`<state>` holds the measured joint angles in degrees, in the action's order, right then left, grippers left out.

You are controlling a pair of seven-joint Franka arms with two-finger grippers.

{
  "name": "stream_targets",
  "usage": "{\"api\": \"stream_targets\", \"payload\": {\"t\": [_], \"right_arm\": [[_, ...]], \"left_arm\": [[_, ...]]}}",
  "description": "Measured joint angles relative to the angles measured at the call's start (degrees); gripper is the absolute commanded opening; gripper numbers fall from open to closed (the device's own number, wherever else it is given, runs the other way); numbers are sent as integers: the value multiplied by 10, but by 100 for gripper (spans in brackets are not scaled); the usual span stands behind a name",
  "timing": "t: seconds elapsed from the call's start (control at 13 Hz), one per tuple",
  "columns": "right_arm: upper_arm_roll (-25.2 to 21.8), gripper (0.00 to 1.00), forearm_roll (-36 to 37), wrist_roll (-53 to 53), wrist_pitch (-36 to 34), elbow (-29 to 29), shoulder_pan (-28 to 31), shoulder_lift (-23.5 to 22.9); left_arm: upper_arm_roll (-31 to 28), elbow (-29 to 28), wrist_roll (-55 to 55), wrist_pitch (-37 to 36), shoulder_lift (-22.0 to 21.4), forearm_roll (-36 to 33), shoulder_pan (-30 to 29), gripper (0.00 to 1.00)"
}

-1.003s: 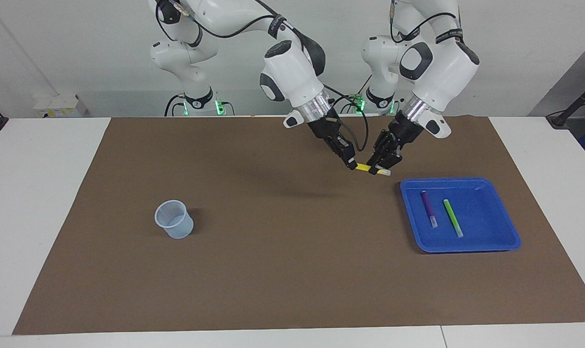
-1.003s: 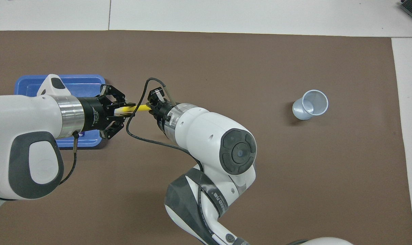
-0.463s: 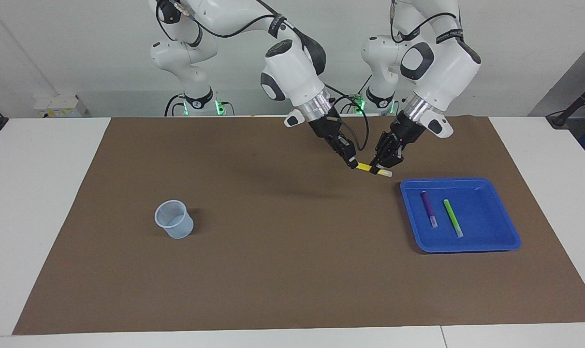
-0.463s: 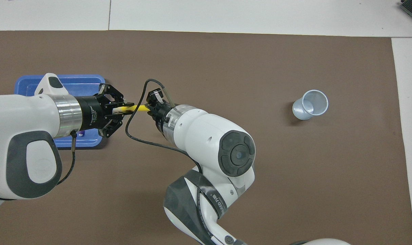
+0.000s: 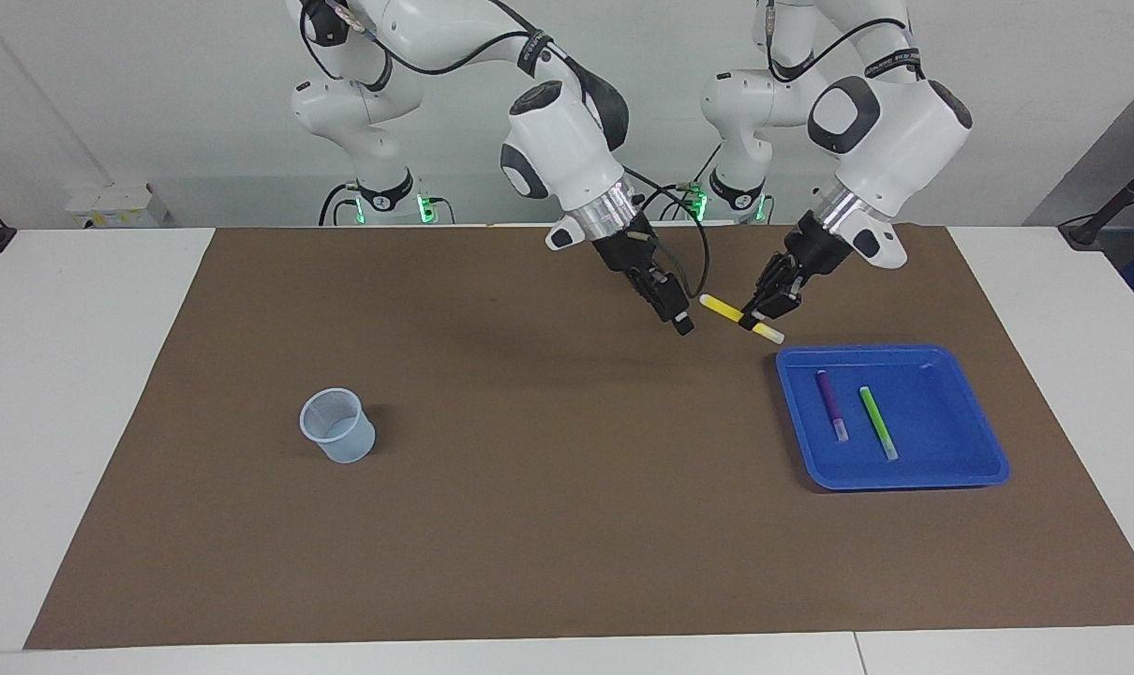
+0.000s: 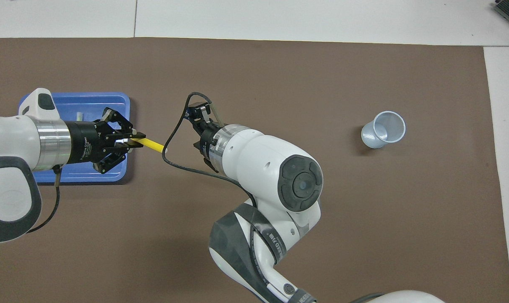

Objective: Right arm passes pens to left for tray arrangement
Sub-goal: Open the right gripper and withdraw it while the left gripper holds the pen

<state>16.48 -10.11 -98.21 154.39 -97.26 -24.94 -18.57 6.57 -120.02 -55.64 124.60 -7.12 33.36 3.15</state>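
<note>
The left gripper (image 5: 759, 314) pinches the yellow pen (image 5: 740, 319) up in the air over the brown mat (image 5: 529, 525), just beside the blue tray (image 5: 984, 441). The right gripper (image 5: 677, 319) hangs near the pen's free end, not touching it; its jaws are spread. The purple pen (image 5: 831, 405) and green pen (image 5: 877, 422) lie side by side in the tray. A small see-through cup (image 5: 337, 425) stands well apart, toward the right arm's end.

Brown mat (image 5: 548, 525) on white table (image 5: 80, 394)
</note>
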Motion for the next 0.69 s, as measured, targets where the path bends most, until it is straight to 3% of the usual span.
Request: {"api": "stream_targets", "payload": {"t": [0.15, 0.39, 0.69], "right_arm": [[-1, 100, 0, 28, -18, 0, 10, 0], [-3, 100, 1, 135, -99, 1, 39, 8], [-6, 100, 1, 314, -242, 4, 121, 51]], "left_arm": [[-2, 0, 40, -6, 0, -1, -7, 0], [-4, -1, 133, -12, 0, -9, -30, 0], [-6, -3, 332, -19, 5, -98, -80, 0]]}}
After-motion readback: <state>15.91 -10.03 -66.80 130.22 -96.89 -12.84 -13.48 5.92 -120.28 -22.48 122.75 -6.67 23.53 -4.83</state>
